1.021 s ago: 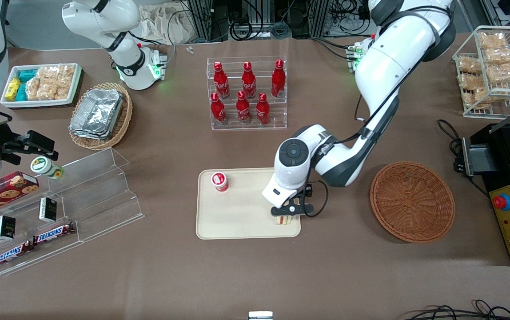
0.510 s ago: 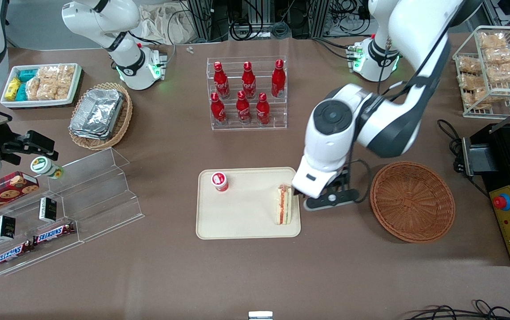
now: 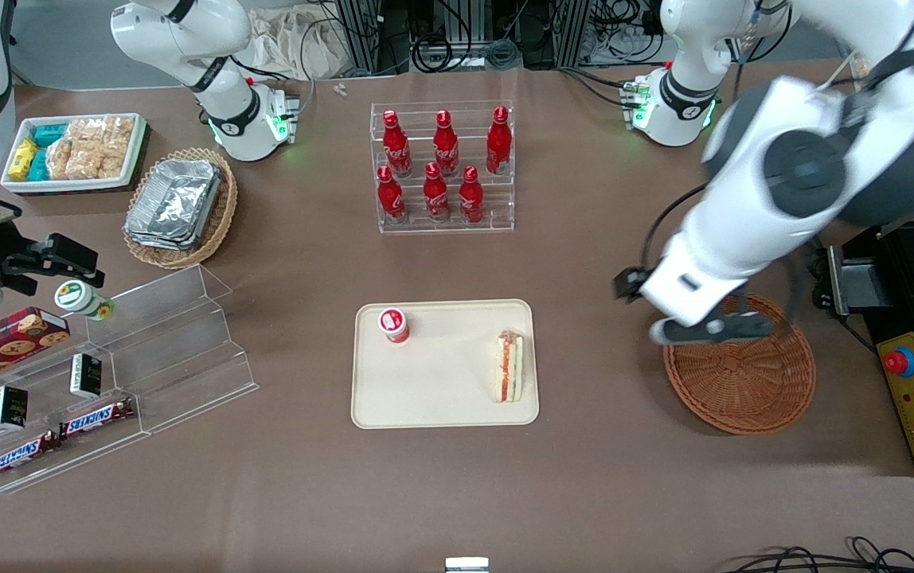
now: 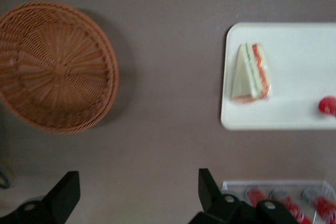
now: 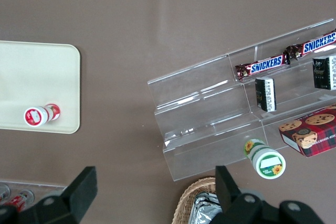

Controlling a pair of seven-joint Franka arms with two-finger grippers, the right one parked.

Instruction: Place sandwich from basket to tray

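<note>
Brown table: bears all items shown.

Left arm: white Franka arm reaching from the working arm's end of the table, its wrist raised above the table.

Tray: cream rectangular tray with rounded corners, well apart from the jaws, toward the parked arm's end of the table.

Basket: reddish-brown woven wicker bowl, directly below the jaws in the front view; nothing lies in it. In the left wrist view it shows whole, with a stretch of bare table between it and the tray.

Gripper: black two-finger gripper hanging above the basket's rim that lies farther from the front camera. Jaws released: in the left wrist view the two fingers stand wide apart, and between them only bare table is seen.

Sandwich: triangular wedge with red, orange and green filling layers, lying flat on the tray near the tray's edge that faces the jaws; well apart from the jaws and not touched by them. Also seen in the left wrist view.

Small red-and-white container: stands on the tray, farther from the jaws than the sandwich.
</note>
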